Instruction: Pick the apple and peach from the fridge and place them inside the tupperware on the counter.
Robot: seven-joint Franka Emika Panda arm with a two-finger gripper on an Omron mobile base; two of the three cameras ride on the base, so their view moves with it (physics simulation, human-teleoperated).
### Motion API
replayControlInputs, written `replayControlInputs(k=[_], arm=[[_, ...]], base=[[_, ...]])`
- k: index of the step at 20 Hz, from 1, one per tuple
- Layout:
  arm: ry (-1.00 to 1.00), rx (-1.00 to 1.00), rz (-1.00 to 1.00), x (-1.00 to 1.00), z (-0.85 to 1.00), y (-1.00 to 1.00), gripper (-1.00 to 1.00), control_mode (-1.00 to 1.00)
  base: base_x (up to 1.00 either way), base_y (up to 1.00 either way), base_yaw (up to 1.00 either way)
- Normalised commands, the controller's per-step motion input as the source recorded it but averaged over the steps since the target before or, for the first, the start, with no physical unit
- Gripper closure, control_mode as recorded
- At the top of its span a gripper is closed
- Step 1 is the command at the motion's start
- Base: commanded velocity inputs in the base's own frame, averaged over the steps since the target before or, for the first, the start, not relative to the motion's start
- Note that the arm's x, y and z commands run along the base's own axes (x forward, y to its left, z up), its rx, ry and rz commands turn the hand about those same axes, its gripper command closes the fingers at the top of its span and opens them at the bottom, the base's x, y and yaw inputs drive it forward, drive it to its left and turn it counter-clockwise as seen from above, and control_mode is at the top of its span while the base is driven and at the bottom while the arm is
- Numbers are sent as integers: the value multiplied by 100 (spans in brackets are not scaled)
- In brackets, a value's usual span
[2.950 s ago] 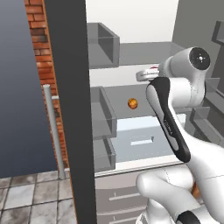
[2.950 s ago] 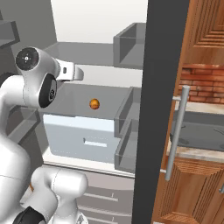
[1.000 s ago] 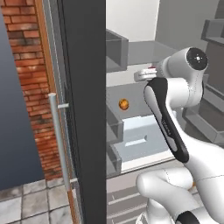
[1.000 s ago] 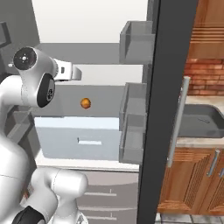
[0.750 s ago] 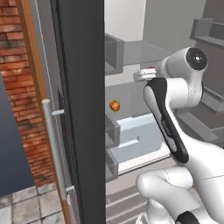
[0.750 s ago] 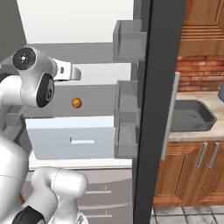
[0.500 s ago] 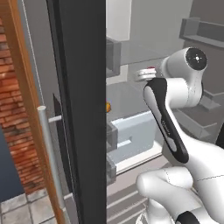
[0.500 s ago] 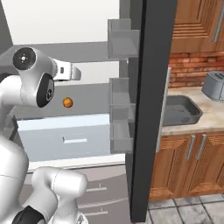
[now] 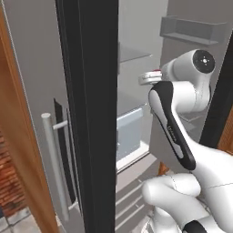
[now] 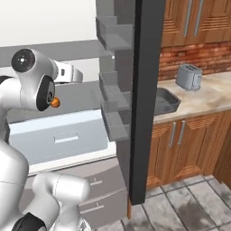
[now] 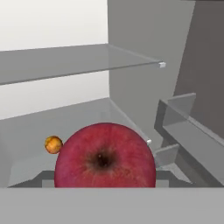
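Item: apple (image 11: 105, 156) gripped in the hand (image 11: 105, 181), peach (image 11: 53, 145) on fridge shelf (image 11: 78, 118); risk: door-bin (image 10: 115, 122) knock dislodging fruit.

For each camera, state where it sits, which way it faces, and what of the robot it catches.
Left base view: behind-left, facing the fridge past its dark door edge; white arm at right.
Right base view: behind-right, facing fridge, counter; arm at left.
Hand view: on the hand, facing the shelves; apple held close.
Right base and hand views share the peach.

Matt smooth apple (image 11: 105, 156); speckled stone counter (image 10: 204, 97); glossy wooden cabinets (image 10: 180, 142); brushed-metal toaster (image 10: 188, 76)
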Motion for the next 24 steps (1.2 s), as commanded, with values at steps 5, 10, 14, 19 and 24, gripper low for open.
replayControlInputs(k=[5,10,14,19,24], arm=[[0,0,0,0,0,0,100,100],[0,0,0,0,0,0,100,100],[0,0,0,0,0,0,100,100],[0,0,0,0,0,0,100,100],[0,0,0,0,0,0,100,100]], base=[[-45,7,-41],[-58,17,-42],[-87,29,-40],[-96,20,-42],[-98,9,-46]])
